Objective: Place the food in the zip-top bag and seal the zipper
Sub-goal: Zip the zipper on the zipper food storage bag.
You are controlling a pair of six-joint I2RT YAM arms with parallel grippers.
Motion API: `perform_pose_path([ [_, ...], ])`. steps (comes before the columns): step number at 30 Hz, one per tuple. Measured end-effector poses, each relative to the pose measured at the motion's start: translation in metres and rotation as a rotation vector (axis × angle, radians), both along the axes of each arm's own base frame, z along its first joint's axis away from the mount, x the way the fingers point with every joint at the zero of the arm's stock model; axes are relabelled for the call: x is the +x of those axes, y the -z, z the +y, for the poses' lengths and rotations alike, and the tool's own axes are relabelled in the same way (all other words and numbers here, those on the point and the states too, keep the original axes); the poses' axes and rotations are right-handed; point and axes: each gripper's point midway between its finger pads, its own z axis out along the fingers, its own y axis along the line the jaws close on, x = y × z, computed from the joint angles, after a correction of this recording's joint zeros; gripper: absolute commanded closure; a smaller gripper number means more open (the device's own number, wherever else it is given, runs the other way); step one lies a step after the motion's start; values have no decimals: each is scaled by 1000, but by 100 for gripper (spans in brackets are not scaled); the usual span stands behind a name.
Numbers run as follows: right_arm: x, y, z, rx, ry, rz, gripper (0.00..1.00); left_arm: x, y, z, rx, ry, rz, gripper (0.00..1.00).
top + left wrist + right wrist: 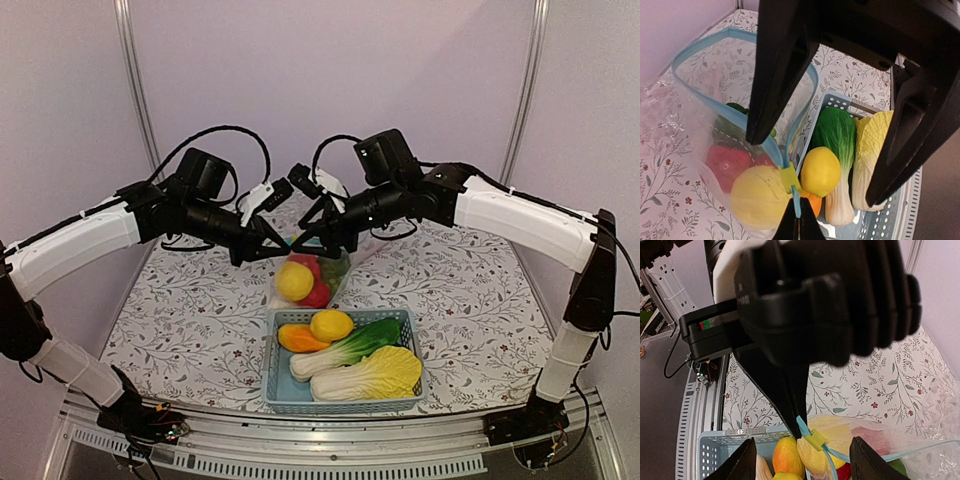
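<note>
Left gripper pinching zipper, right gripper spread (seemingly astride), basket near

Counter: white with grey floral print. Basket: light blue. Bag: clear; zipper teal, slider yellow. Lemon: yellow.

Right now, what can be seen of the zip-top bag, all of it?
The zip-top bag is clear, crinkly plastic, its teal-blue zipper gaping in a loop, unsealed, with a yellow-green slider at one end. It hangs behind the basket, holding a lemon, red fruit and something green. The left hand pinches the strip by the slider; the open right hand straddles it.
</note>
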Motion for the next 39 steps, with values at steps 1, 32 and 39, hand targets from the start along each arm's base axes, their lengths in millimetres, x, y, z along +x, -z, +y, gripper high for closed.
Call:
perform_pose_path([
  [1,1,1,2,-2,-6,-1,38,0,0,0,0,0,-1,100],
  [32,4,11,9,-65,-73,30,71,3,1,2,14,-19,-13,100],
  [39,5,14,10,-76,-77,37,65,3,5,5,24,-26,-12,100],
])
